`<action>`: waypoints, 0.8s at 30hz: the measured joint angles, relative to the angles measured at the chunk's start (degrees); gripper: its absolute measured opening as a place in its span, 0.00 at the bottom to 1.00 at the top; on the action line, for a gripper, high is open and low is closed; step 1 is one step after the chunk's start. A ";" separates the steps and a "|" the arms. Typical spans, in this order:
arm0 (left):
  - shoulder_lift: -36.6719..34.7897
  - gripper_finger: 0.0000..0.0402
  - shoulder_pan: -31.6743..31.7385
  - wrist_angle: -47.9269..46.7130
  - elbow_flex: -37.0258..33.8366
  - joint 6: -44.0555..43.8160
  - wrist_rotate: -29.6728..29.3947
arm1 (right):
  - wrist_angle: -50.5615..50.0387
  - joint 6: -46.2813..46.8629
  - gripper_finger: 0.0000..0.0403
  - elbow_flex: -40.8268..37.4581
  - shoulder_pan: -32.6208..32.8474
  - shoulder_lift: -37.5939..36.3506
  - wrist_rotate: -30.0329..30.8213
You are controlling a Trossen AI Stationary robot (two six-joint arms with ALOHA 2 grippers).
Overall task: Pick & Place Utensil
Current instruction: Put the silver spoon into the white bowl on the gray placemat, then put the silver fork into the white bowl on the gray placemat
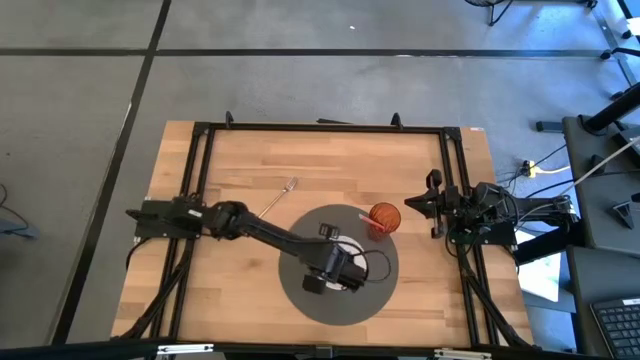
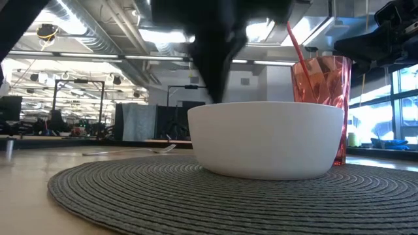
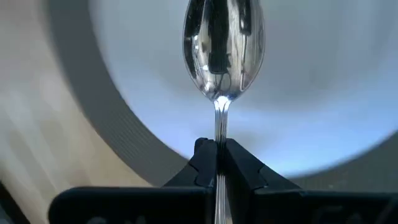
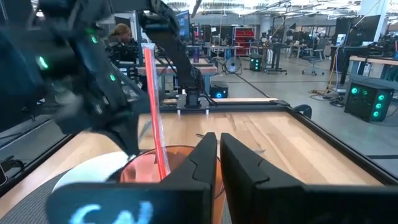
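Note:
A shiny metal spoon point(image 3: 222, 50) is in my left gripper point(image 3: 219, 163), which is shut on it and points down over the white bowl point(image 1: 343, 272). The bowl point(image 2: 268, 140) stands on a round grey placemat point(image 1: 300, 300). In the low view my left gripper point(image 2: 219, 62) comes down from above at the bowl's far rim, and the spoon does not show there. My right gripper point(image 4: 217, 155) is shut on nothing and waits at the table's right edge point(image 1: 437, 205), behind the red cup. My left gripper pinches the spoon's thin handle point(image 3: 220, 127) between its two fingers, just behind the neck. The fingers point(image 3: 202, 163) come from above, pointing down, and lie along the handle. The spoon's bowl end point(image 3: 222, 50) hangs lifted over the white bowl's inside.
A red tumbler point(image 1: 384, 218) with a red straw point(image 2: 295, 49) stands on the placemat's far right part, close to the bowl. A metal fork point(image 1: 280, 197) lies on the bare wood on the far left side of the placemat. Black rails point(image 1: 320, 127) frame the table.

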 joint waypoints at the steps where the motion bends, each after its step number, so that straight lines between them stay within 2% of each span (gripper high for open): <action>1: 0.40 0.02 0.40 -0.79 -0.75 0.09 1.24 | -0.03 -0.02 0.06 0.00 0.01 0.01 -0.02; 9: 1.42 0.02 2.31 -0.38 -0.35 -2.10 1.78 | 0.05 0.00 0.06 0.00 0.01 0.03 0.02; 20: 1.40 0.15 3.93 0.42 0.81 -4.82 6.76 | 0.18 0.00 0.06 0.00 0.01 0.03 -0.02; 24: 0.43 0.19 4.10 0.30 0.78 0.42 6.80 | 0.18 0.04 0.06 0.00 0.01 0.03 -0.02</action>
